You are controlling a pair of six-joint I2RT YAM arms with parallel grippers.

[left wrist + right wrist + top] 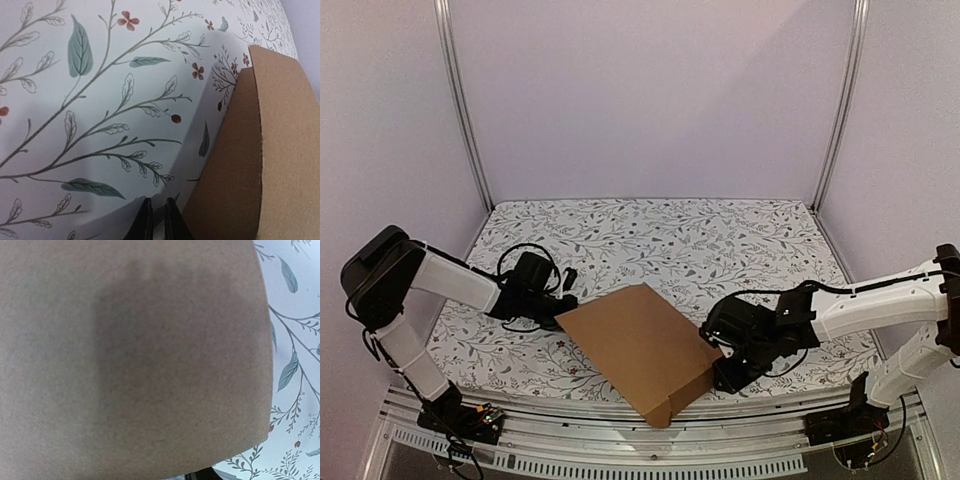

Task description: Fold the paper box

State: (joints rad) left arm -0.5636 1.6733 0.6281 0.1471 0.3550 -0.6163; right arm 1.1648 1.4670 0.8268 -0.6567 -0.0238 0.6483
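The paper box [635, 345] lies near the front middle of the flower-printed surface [720, 240], turned on a diagonal, its near corner reaching the front edge. It looks only partly folded, with a flap still sticking out at the near corner. The arms bracket it from opposite sides, probably to steady it or press the last panels home. The left gripper [558, 303] sits just beside the box's left corner. The right gripper [720, 352] is against its right edge. The left wrist view adds what the overhead one cannot: the left jaws are drawn together with nothing between them. They hover low over the surface [100, 100], and the box [270, 165] rises just to their right, a side wall meeting the top panel along a crisp fold. The right wrist view is filled almost wholly by brown cardboard [130, 355] in the camera's own shadow. That shows how close this arm is, but it hides the fingers, so I cannot tell whether the right jaws grip the box or merely press it.
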